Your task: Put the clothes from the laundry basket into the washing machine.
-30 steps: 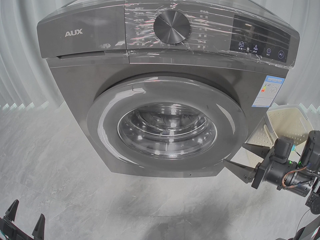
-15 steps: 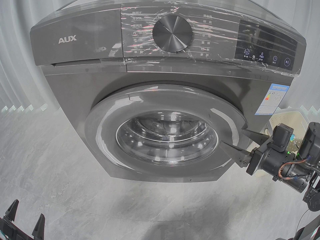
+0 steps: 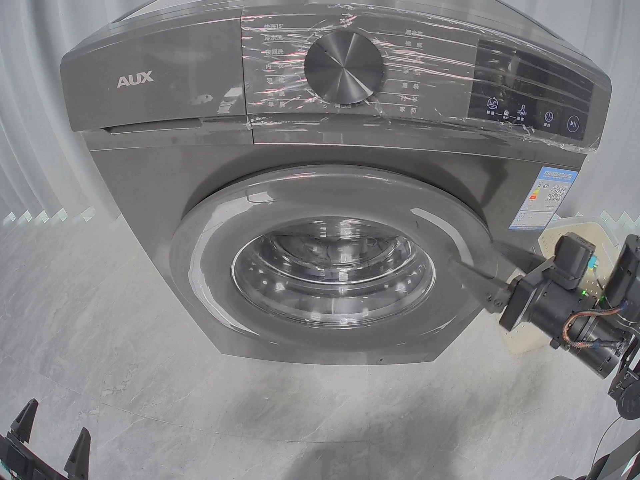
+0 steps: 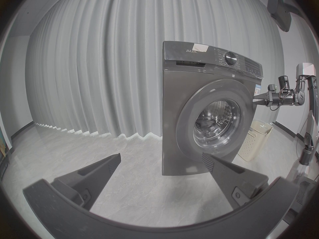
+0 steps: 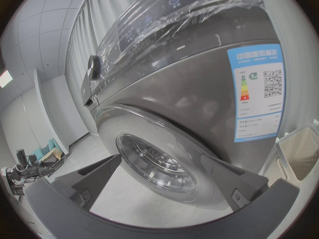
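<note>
— Now, how does the right gripper [image 3: 475, 255] stand?
— Fingers [image 3: 477, 280] spread wide, empty, at the shut door's [image 3: 220, 235] edge; basket [image 5: 299, 156] just behind them. Best hook that edge squarely, then pull gently.

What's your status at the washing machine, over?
Both grippers open: right gripper by the rim of the round grey glass-windowed door, left gripper low. Door shut, blocking loading. Beside the grey washing machine, the cream perforated plastic laundry basket.
</note>
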You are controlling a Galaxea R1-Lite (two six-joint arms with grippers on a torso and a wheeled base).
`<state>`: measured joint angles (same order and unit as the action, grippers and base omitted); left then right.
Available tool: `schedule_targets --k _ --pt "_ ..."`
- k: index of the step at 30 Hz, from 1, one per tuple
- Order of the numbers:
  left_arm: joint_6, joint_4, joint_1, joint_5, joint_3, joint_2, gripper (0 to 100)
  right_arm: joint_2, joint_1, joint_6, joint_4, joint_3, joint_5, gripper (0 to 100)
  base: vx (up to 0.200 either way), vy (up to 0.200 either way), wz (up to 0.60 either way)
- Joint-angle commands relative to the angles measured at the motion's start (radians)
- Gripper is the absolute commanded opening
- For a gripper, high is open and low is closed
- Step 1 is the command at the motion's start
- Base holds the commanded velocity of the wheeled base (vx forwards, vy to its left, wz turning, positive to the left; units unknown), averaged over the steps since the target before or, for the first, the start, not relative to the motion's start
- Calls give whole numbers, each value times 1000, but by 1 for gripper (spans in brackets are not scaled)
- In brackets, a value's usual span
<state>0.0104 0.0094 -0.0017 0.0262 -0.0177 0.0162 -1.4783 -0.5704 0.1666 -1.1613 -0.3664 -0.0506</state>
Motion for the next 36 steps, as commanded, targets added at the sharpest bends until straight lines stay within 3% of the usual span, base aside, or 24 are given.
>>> schedule_targets --k 1,4,8,14,17,20,25,31,36 --pt "-1 0 0 0 15 -16 100 145 -80 -2 14 159 72 100 0 0 0" --pt "-3 0 0 0 15 -16 100 276 -71 -16 25 259 100 100 0 0 0" --pt "-3 0 0 0 15 -16 100 408 -12 -29 32 365 101 100 0 0 0" --pt "-4 1 -1 0 15 -16 100 768 164 -55 290 365 104 100 0 0 0" --pt "-4 1 -1 0 15 -16 100 905 241 -98 448 363 107 100 0 0 0" --pt "-4 1 -1 0 15 -16 100 1050 296 -108 584 360 110 100 0 0 0" --pt "-4 1 -1 0 15 -16 100 1221 351 -110 752 365 110 100 0 0 0" --pt "-4 3 -1 0 15 -16 100 1379 365 -108 893 365 104 100 0 0 0" --pt "-4 3 -1 0 15 -16 100 1388 376 -101 919 366 29 100 0 0 0"
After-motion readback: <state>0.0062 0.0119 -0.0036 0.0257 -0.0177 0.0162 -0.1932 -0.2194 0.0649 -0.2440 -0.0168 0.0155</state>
